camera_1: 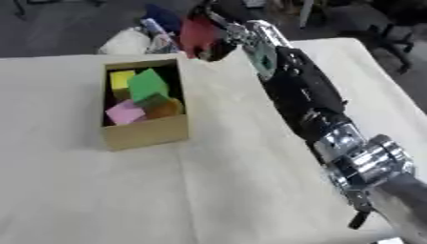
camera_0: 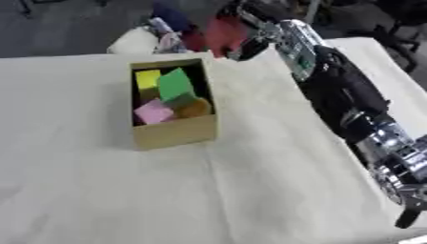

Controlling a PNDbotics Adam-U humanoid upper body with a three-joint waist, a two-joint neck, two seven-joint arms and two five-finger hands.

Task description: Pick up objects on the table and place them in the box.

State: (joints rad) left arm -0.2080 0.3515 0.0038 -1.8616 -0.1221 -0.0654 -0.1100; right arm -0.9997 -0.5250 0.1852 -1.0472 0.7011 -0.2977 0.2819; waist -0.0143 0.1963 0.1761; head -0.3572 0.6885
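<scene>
Pale cloth covers the table (camera_0: 100, 190), which fills most of the frame; dark floor and some clutter show along the top edge. Left of centre in the upper half stands a cardboard box (camera_0: 177, 133), open at the top. Inside it lie a yellow block (camera_0: 147, 78) at the far end, a green block (camera_0: 175, 85) tilted beside it, a pink block (camera_0: 153, 113) at the near end, and an orange piece (camera_0: 193, 108) just right of the pink one.

From the lower right corner the right arm (camera_1: 304, 102) extends diagonally to the top centre. Its hand (camera_1: 218, 35) sits beyond the far table edge, past the box's far right corner, fingers curled round a red object (camera_1: 197, 32). No left hand shows.
</scene>
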